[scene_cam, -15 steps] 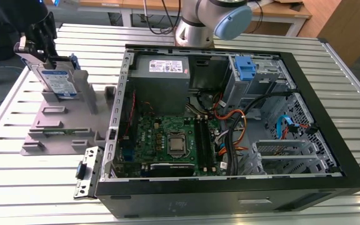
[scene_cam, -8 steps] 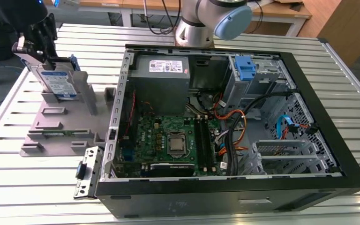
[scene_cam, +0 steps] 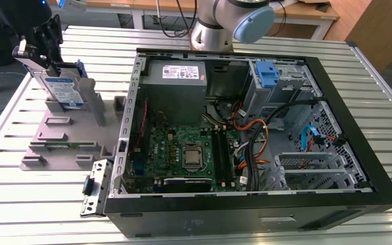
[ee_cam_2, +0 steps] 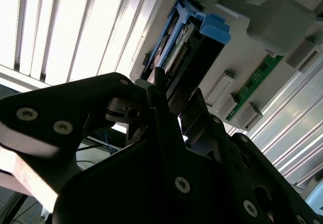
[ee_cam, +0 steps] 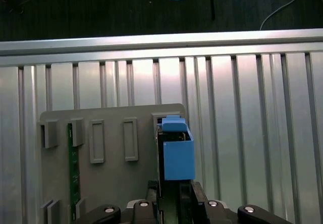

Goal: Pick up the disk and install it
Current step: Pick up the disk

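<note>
First wrist view, nearest: gripper [ee_cam: 171, 187] clamped on the disk [ee_cam: 177, 156], a black finger against each face; finger bases cut off at the frame edge.
Disk: stands on edge in the grey fixture [ee_cam: 126, 183]; blue carrier end faces the camera and the label is hidden.
Beside it: green memory stick [ee_cam: 74, 168] slotted in the fixture, lower end cut off.
Beneath: slatted metal table [ee_cam: 252, 133].
Exterior view: white-and-blue label visible; gripper body dark, hard to make out.
Farther: open computer case [scene_cam: 250, 217] on the exterior view's right of the fixture; arm base [scene_cam: 213, 25] behind, top cut off.
</note>
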{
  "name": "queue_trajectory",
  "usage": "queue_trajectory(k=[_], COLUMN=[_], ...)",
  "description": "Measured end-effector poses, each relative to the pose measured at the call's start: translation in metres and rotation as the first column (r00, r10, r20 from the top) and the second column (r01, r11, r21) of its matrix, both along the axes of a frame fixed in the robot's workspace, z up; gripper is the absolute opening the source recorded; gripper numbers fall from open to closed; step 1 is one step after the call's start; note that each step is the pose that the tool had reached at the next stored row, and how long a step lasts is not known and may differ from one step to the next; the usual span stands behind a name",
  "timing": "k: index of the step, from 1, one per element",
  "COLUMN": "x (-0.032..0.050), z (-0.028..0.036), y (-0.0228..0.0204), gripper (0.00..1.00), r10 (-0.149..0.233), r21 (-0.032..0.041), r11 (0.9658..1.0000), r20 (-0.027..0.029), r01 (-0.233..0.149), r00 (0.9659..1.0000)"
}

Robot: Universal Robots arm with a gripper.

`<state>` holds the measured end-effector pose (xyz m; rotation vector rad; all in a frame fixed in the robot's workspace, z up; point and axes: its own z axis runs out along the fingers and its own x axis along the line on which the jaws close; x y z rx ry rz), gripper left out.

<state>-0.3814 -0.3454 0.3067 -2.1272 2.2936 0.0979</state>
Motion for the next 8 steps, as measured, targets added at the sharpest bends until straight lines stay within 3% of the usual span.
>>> queue_trajectory(k=[8], x=[0.0000], z=[-0.0011], y=[0.0000], gripper=[0.36], r10=[0.000], r21=[-0.0001], r11=[1.0000], r20=[-0.0001], r01=[0.000], r00=[1.0000])
